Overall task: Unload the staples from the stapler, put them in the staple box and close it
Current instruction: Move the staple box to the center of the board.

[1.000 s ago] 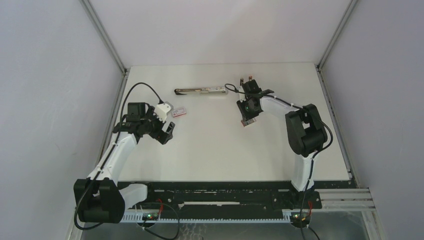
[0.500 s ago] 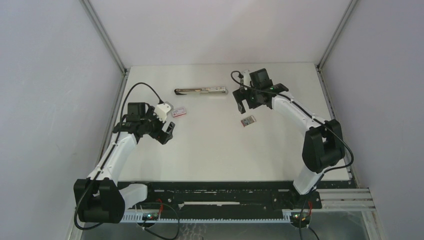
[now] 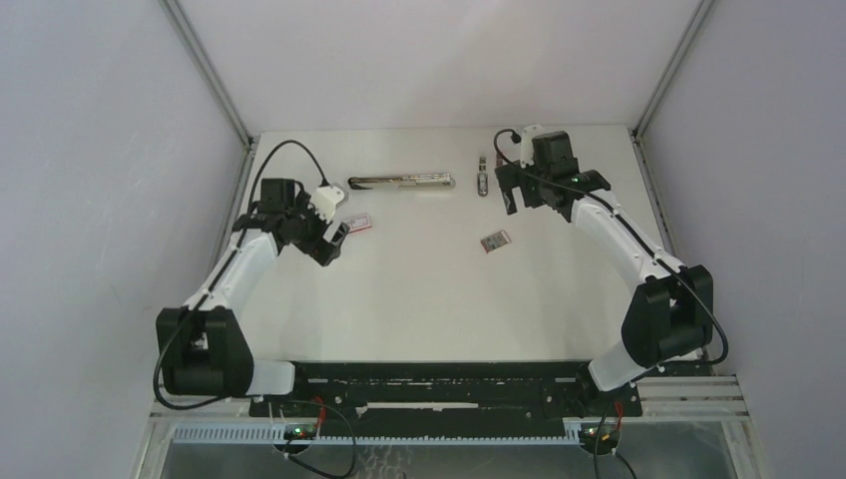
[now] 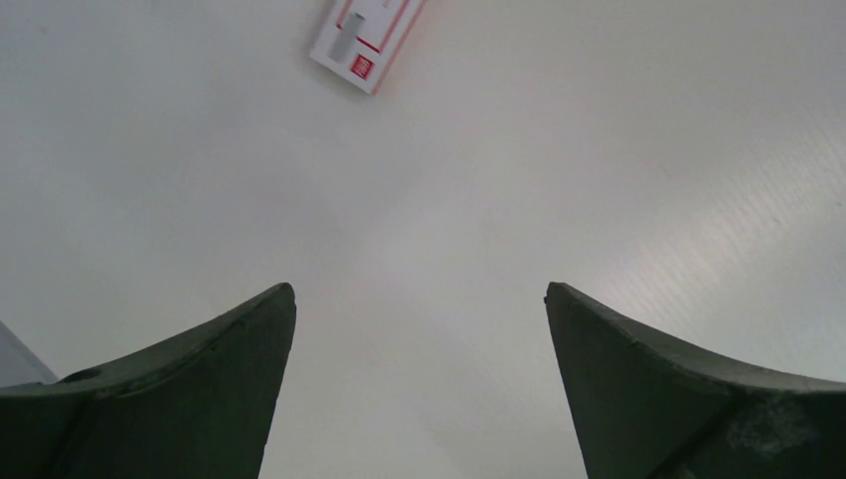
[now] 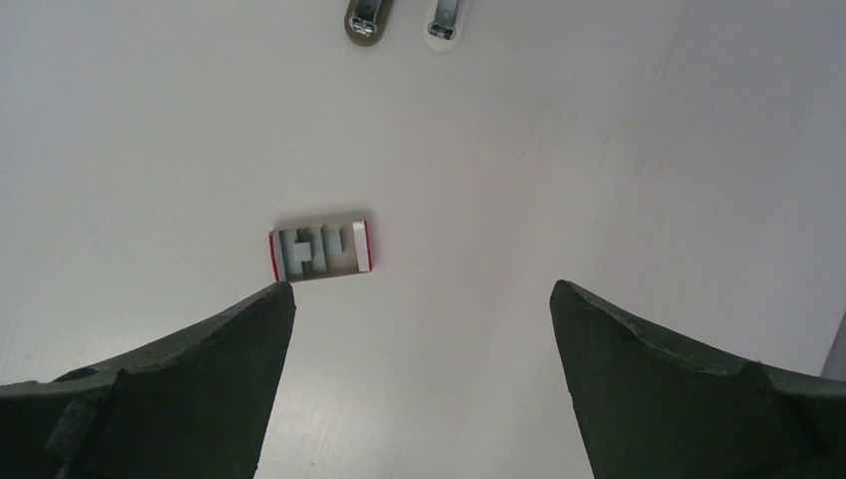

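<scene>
The stapler [image 3: 401, 182] lies opened out flat at the back of the table, long and silver. An open pink-and-white tray [image 3: 494, 241] [image 5: 319, 250] rests on the table, and short grey bars in it look like the staples [image 5: 307, 249]. My right gripper [image 3: 511, 192] [image 5: 422, 294] hovers open behind the tray, right of the stapler, with nothing between its fingers. My left gripper [image 3: 334, 244] [image 4: 419, 299] is open and empty over bare table on the left.
A closed pink-and-white box [image 3: 361, 223] [image 4: 367, 40] lies just beyond the left gripper. A small grey piece [image 3: 483, 178] sits beside the stapler's right end. Two small rounded ends [image 5: 404, 18] show at the top edge of the right wrist view.
The right gripper opened and drew back to the right, away from above the tray, which stays on the table. The left arm shifted slightly toward the back.
</scene>
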Controlling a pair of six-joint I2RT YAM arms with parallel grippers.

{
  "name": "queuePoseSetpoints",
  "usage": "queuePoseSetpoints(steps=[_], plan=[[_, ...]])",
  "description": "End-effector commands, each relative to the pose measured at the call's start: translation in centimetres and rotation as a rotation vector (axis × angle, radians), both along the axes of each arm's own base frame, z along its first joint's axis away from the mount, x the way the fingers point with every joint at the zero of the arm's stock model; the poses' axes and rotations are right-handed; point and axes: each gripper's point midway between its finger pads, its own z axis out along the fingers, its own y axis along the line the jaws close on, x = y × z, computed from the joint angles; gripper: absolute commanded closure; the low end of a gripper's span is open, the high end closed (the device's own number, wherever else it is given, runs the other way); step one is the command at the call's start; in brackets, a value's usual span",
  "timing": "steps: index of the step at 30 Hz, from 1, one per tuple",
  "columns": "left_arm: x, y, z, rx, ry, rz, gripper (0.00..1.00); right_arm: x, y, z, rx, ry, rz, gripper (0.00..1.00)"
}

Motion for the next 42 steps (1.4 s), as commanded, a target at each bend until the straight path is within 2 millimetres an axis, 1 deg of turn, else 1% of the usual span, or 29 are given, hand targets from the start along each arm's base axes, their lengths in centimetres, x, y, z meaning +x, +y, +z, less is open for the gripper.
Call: queuePoseSetpoints(steps=[1,3,5,8,10,12,16,19,21,24,29,33,37,42], plan=[[4.4,0.3,2.8,0.043,-0.081,-0.064,0.0,-0.4,0.0,2.6,0.072,-0.08,0.06,0.0],[5.5,0.0,2.6,0.033,-0.049,-0.088,0.0,-0.4,-0.4,2.4,0.088,-0.072,0.052,0.0],[6.7,-0.5,2.4,0.014,-0.018,-0.105,0.0,-0.2,-0.9,1.9,0.095,-0.055,0.038,0.0],[7.9,-1.4,1.8,-0.029,0.037,-0.148,0.0,0.1,-1.4,1.1,0.109,-0.03,0.038,0.0],[8.6,-1.7,1.3,-0.038,0.071,-0.168,0.0,0.0,-1.4,0.7,0.119,-0.014,0.044,0.0],[9.5,-1.6,0.8,-0.031,0.088,-0.175,0.0,0.0,-1.4,0.6,0.123,-0.008,0.047,0.0],[11.3,-1.1,-1.0,0.006,0.13,-0.158,0.0,0.0,-1.6,0.9,0.122,-0.018,0.05,0.0],[12.9,-0.8,-1.5,0.024,0.14,-0.124,0.0,0.0,-1.6,1.1,0.124,-0.026,0.053,0.0],[13.5,-1.1,-1.9,0.02,0.156,-0.124,0.0,0.0,-1.6,1.0,0.123,-0.025,0.053,0.0],[14.1,-1.9,-2.4,0.0,0.179,-0.139,0.0,0.0,-1.6,0.9,0.127,-0.021,0.055,0.0],[15.1,-2.7,-3.9,0.004,0.224,-0.148,0.0,0.0,-1.8,0.9,0.131,-0.019,0.055,0.0],[15.6,-3.8,-4.3,-0.012,0.261,-0.172,0.0,0.0,-2.0,0.9,0.135,-0.019,0.05,0.0],[15.4,-4.7,-4.8,-0.047,0.314,-0.198,0.0,0.0,-2.2,0.9,0.144,-0.015,0.046,0.0],[14.4,-5.5,-4.9,-0.089,0.364,-0.233,0.0,0.0,-2.3,0.9,0.154,-0.011,0.042,0.0]])
